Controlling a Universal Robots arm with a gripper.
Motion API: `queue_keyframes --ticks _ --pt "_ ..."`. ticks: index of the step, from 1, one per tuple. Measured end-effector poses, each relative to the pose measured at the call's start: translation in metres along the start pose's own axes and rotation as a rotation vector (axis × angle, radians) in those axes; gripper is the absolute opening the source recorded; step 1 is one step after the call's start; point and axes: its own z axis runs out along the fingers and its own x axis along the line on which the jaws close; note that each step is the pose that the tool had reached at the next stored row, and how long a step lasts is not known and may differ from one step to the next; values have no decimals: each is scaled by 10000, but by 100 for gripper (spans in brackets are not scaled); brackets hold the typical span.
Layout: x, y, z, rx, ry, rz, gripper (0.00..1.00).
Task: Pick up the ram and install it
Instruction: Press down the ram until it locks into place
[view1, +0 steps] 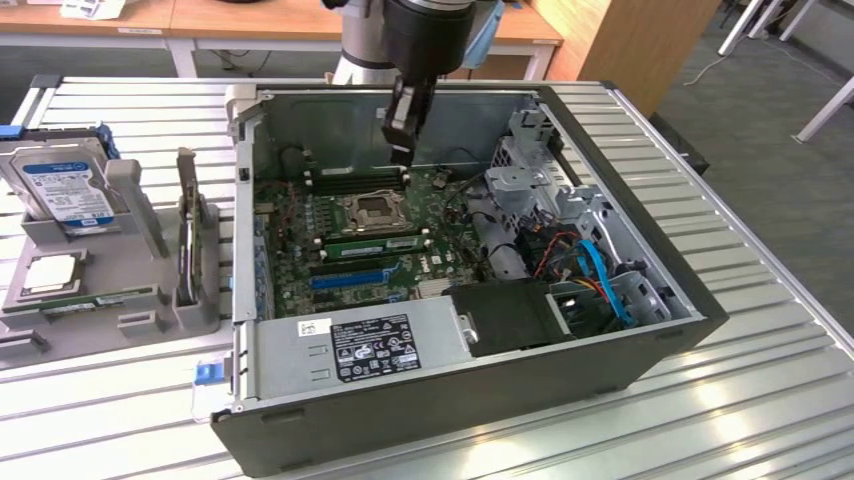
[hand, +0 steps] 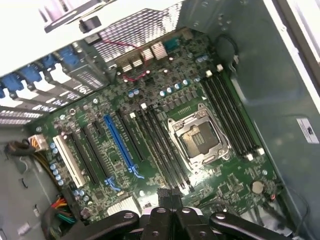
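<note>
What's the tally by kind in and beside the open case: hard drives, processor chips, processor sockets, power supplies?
silver hard drive with blue label: 1
square silver processor chip: 1
metal-framed processor socket: 1
grey box power supply with black label: 1
Total: 4

Bright overhead light; glare on the slatted table (view1: 747, 420); wrist view soft (case wall (hand: 75, 20) overexposed).

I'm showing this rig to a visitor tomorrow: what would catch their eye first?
Probably the open computer case in the middle of the slatted table, its green motherboard exposed. The black gripper hangs inside above the board's far end, shut. A blue-labelled hard drive stands in a grey holder at the exterior view's left.
</note>
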Motion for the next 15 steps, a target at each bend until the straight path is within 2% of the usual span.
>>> queue_keyframes --ticks 15 --pt "0 0 0 81 -80 2235 10"
